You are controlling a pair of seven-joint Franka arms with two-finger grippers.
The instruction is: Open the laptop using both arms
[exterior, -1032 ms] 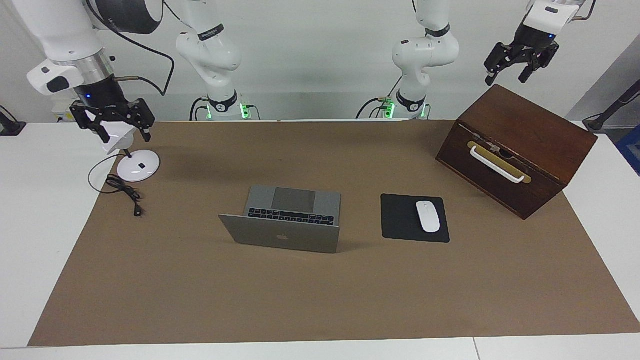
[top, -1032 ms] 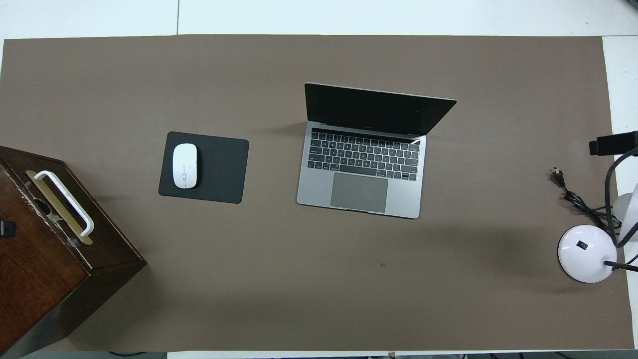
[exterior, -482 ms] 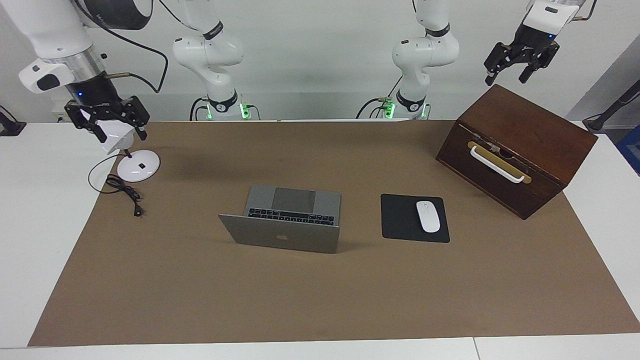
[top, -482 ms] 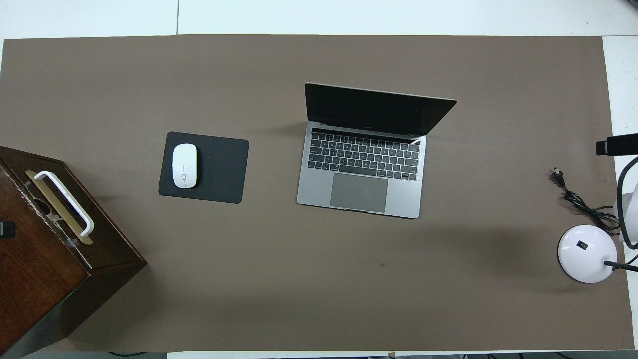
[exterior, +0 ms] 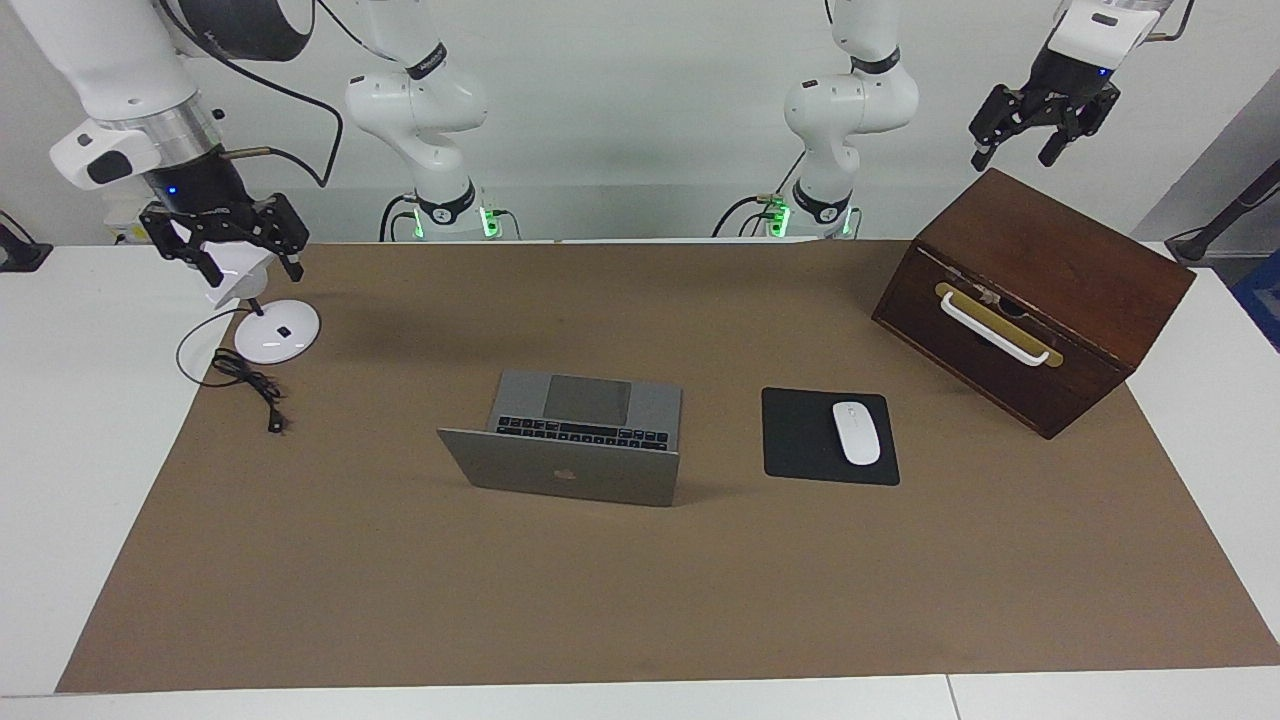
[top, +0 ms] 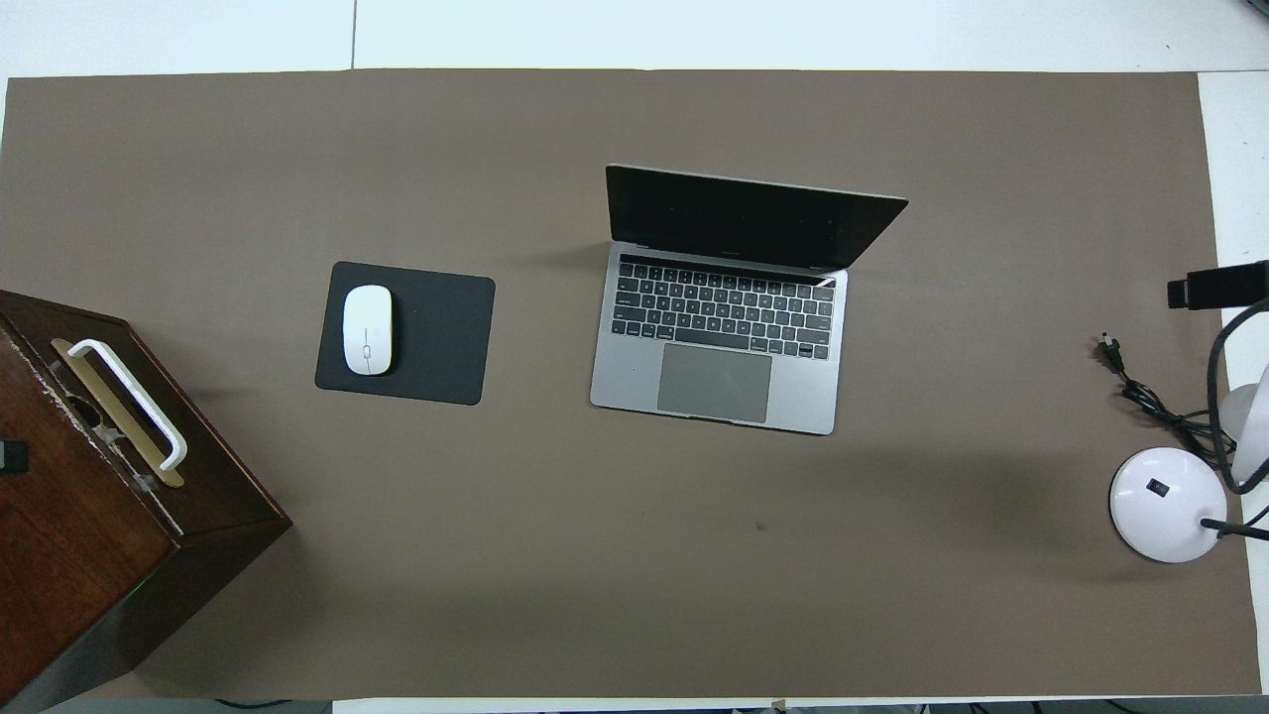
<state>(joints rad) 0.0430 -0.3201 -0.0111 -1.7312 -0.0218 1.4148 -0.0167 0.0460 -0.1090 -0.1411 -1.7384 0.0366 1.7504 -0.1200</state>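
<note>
The slim silver-grey laptop (exterior: 560, 475) (top: 729, 347) stands open in the middle of the brown mat, lid raised, with its black keyboard and grey trackpad facing the robots. Neither gripper touches it. My left gripper (exterior: 1015, 150) hangs open in the air over the wooden box at the left arm's end. My right gripper (exterior: 252, 272) hangs open over the white desk lamp at the right arm's end, holding nothing. In the overhead view only one of its fingers (top: 1217, 289) shows at the edge.
A dark wooden box (exterior: 1040, 290) with a white handle sits at the left arm's end. A black mousepad (exterior: 800, 435) with a white mouse (exterior: 856, 432) lies beside the laptop. The lamp's round base (exterior: 277, 330) and its black cord (exterior: 250, 385) lie at the right arm's end.
My right gripper drifted a little toward its end of the table and came back over the lamp. The laptop and my left gripper have not moved.
</note>
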